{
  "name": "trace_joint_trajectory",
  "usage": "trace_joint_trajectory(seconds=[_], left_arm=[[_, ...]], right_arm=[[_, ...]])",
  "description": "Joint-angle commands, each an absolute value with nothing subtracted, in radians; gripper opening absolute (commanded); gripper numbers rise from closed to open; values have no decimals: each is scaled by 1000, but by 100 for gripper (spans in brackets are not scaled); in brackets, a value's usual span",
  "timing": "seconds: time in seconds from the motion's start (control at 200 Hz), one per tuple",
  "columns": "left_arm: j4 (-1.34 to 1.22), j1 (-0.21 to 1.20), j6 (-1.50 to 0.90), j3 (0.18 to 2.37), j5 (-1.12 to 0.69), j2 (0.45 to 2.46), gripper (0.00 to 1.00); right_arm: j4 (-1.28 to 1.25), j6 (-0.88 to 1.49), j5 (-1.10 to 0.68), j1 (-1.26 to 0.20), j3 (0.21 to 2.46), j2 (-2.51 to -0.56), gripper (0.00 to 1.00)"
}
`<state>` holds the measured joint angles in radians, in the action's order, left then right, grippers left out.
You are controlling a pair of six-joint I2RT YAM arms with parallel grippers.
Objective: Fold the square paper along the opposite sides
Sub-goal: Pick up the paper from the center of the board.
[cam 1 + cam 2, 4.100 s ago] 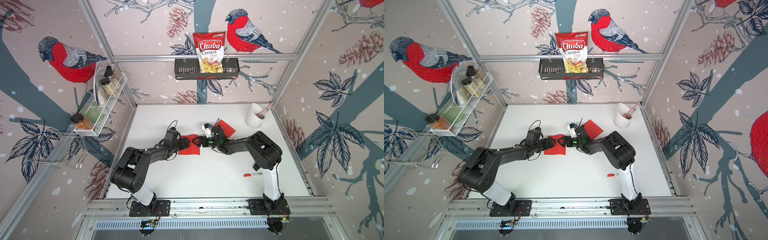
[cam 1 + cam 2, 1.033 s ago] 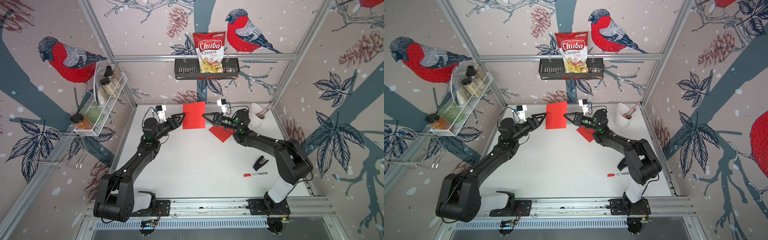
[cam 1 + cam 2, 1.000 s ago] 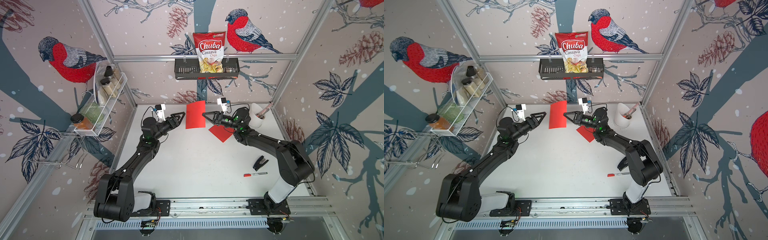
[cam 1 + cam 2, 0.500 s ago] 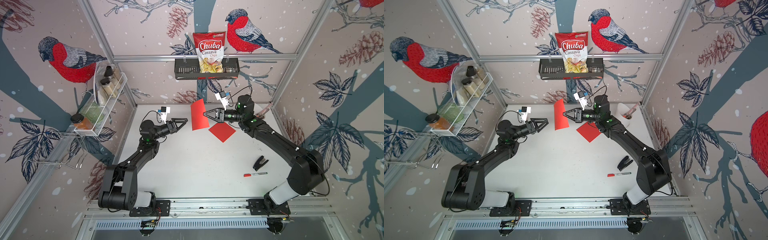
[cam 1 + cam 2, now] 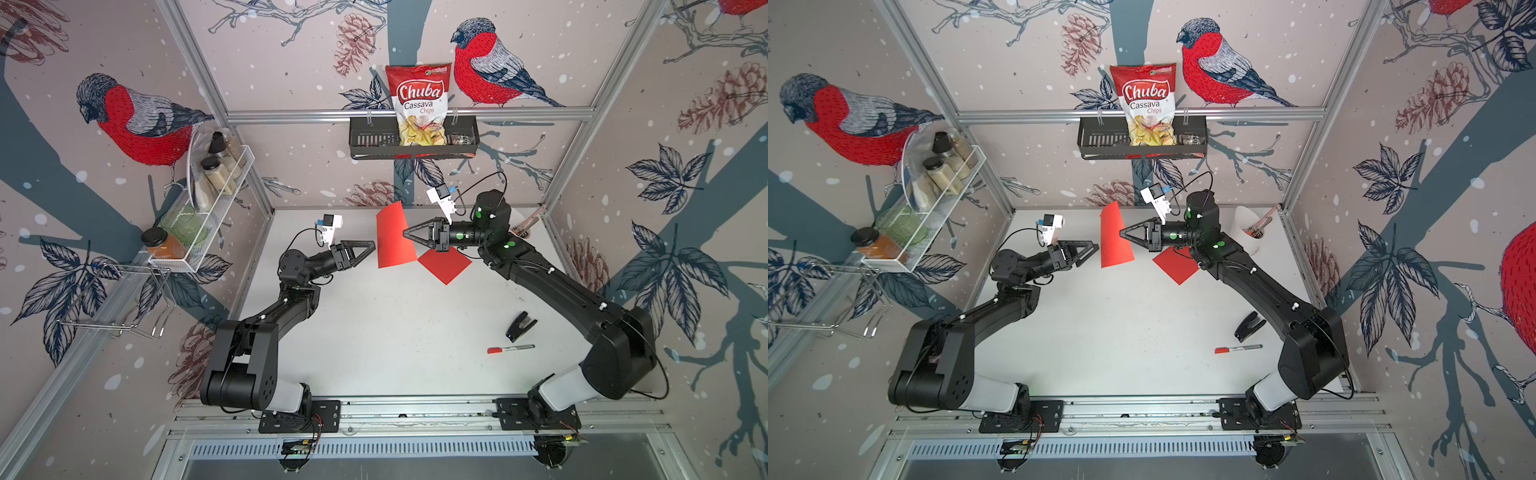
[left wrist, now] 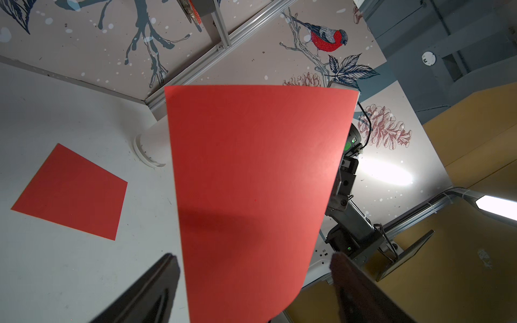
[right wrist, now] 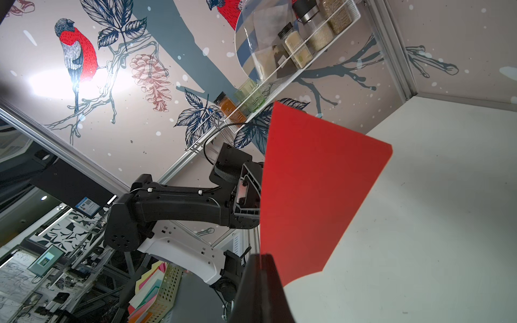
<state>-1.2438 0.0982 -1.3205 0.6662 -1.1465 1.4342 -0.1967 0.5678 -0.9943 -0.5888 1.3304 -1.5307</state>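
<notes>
A red square paper (image 5: 392,241) (image 5: 1115,241) hangs upright in the air over the back of the table. My right gripper (image 5: 405,234) (image 5: 1121,232) is shut on its right edge, and the right wrist view shows the closed jaws (image 7: 263,256) pinching the sheet (image 7: 313,181). My left gripper (image 5: 371,246) (image 5: 1096,247) is open just off the paper's left edge and holds nothing. In the left wrist view its fingers (image 6: 167,268) stand wide on either side of the sheet (image 6: 251,181). A second red paper (image 5: 444,264) (image 6: 72,193) lies flat on the table under the right arm.
A white cup (image 5: 1246,226) stands at the back right corner. A black stapler (image 5: 519,326) and a red marker (image 5: 511,349) lie on the right of the table. A chips bag (image 5: 417,104) sits in a rack on the back wall, and a spice shelf (image 5: 199,208) hangs on the left wall.
My left gripper has let go of the paper's left edge and is much higher over the table than before. The right gripper has shut on the sheet, and the sheet has been lifted off the table and now hangs upright.
</notes>
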Motion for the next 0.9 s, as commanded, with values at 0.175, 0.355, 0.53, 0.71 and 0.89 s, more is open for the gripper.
trace_joint_trajectory(seconds=[0.175,0.355,0.53,0.71,0.89], left_arm=[[-1094,92,-1177,682,-1140,1381,94],[-1145,92,-1211,670,-1148,1371,86],[-1122,93,-1202,688,-1158,1358,71],[-1078,92,-1172,692,-1159,1350,63],[-1046,93,-1148,696,-1157,1348,53]], right_arm=[[-183,536,-1008,-600,1334,-1538,0],[-137,506,-983,-573,1319,-1554,0],[-54,452,-954,-544,1319,-1562,0],[-12,424,-942,-508,1312,-1542,0],[3,414,-939,-502,1310,-1539,0]])
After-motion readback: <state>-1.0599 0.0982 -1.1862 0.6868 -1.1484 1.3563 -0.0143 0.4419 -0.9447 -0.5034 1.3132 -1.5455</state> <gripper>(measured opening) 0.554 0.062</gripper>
